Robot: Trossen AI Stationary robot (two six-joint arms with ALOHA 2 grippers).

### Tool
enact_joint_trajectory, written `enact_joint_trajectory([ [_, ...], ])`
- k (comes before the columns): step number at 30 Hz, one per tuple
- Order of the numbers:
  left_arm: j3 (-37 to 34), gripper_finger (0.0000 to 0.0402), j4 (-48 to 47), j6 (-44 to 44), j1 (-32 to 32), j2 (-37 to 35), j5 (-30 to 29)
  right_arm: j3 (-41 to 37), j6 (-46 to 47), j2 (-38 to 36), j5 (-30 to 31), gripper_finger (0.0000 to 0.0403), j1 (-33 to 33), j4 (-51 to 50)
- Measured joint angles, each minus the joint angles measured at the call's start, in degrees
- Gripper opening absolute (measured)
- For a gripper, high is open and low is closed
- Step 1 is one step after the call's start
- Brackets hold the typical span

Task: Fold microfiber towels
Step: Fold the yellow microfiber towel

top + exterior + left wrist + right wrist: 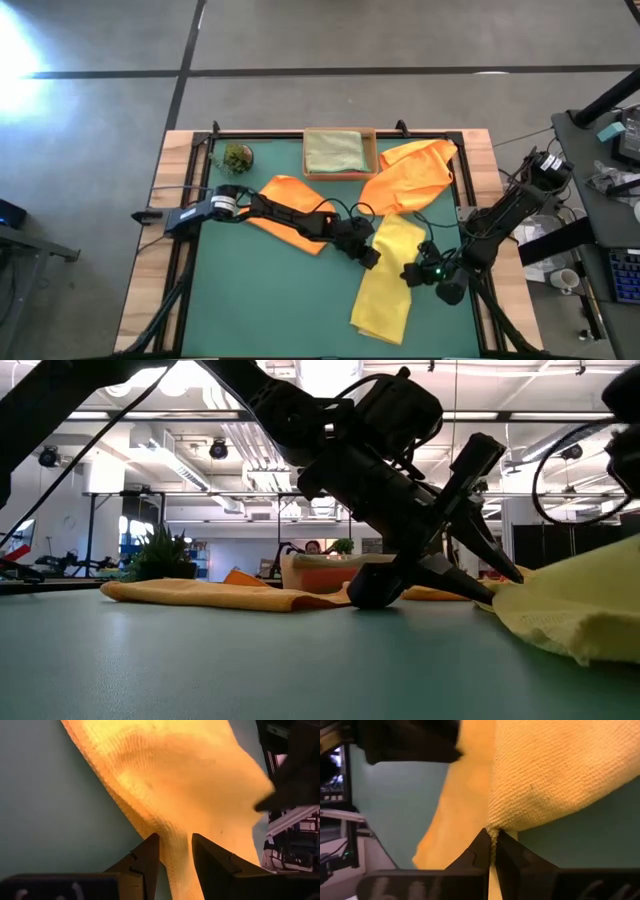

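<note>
A yellow microfiber towel [388, 290] lies rumpled on the green mat, right of centre, running from the middle toward the near edge. My left gripper [371, 257] reaches in from the left and is partly open around the towel's left side [175, 851]. My right gripper [410, 273] comes from the right and is shut on its right side [492, 845]. Two orange towels lie flat on the mat, one [290, 212] under the left arm and one [415, 172] at the far right. A sage green towel [334, 150] lies folded in the tan tray [374, 152]. My left gripper has a bunched-up ridge of the yellow towel [176, 840] between its two fingers [148, 860], slanting down from the table's left. The cloth rises into the fingers in gathered folds and the rest lies on the mat. My right gripper pinches a puckered bit of the yellow towel's edge [493, 833] between its two fingertips [479, 851], slanting down from the table's right. The cloth fans out from the pinch and lies slack on the mat beyond it.
A small potted plant [237, 157] stands at the mat's far left corner. The tray sits at the middle of the far edge. Bare green mat [260, 300] lies at the near left. A desk with clutter [610, 170] stands beyond the table's right edge.
</note>
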Motion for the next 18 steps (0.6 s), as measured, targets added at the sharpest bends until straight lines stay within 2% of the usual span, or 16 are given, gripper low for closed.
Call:
enact_joint_trajectory([
  [5,-0.04,0.0088,0.3,0.71,0.0,0.0,-1.0,0.98,0.11,0.39,0.05,0.0009,0.0,-0.72],
  [12,-0.17,0.0007,3.91,4.9,-0.34,0.1,-1.2,0.98,0.96,0.9,0.1,0.0009,-0.37,-0.61],
  [18,-0.24,0.0002,4.3,7.12,-0.5,0.11,0.22,1.6,-0.15,0.81,0.08,0.0009,-0.35,-0.57],
])
